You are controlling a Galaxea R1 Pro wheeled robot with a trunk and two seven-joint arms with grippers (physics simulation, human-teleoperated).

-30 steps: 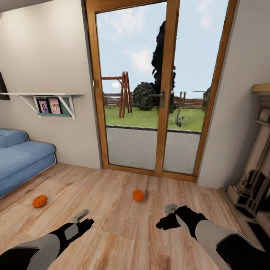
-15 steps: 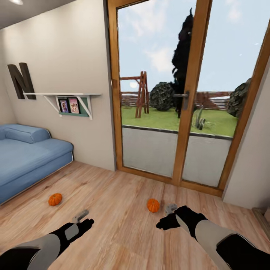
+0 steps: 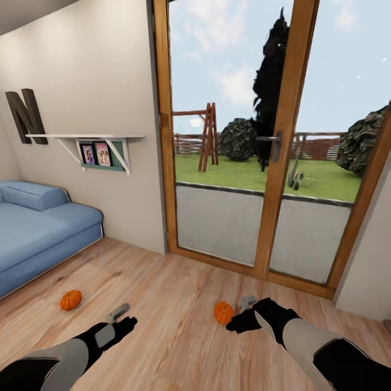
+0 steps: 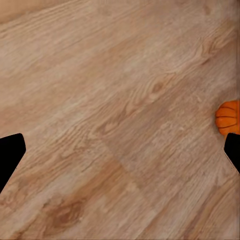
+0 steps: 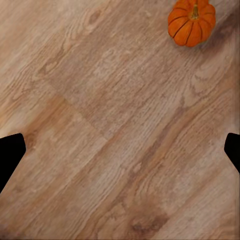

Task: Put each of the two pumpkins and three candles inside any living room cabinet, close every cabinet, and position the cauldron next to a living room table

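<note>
Pumpkins lie on the wooden floor [image 3: 179,304] ahead of you, well apart from each other. One pumpkin [image 3: 222,313] sits just beside your right gripper [image 3: 245,304], a little to its left in the head view; from your right wrist camera that same pumpkin [image 5: 192,22] rests upright on the boards, stem up, ahead of the fingers and not between them. The other pumpkin [image 3: 70,300] lies further left, near the foot of the blue sofa [image 3: 38,233], and to the left of your left gripper [image 3: 117,313], only slightly ahead of it. Your left wrist camera catches an orange pumpkin [image 4: 228,117] at the edge of its picture, close to one dark fingertip.

Both your grippers hover over bare floor, touching nothing. Each wrist picture shows the two dark fingertips at opposite edges with plain floorboards between them, so the fingers on both sides are spread wide and hold nothing.

Beyond the pumpkins stands a wood-framed glass door [image 3: 260,136] looking out on a lawn. On the wall to its left you have a white shelf [image 3: 81,138] carrying photo frames, with a dark letter N [image 3: 24,115] mounted above it.
</note>
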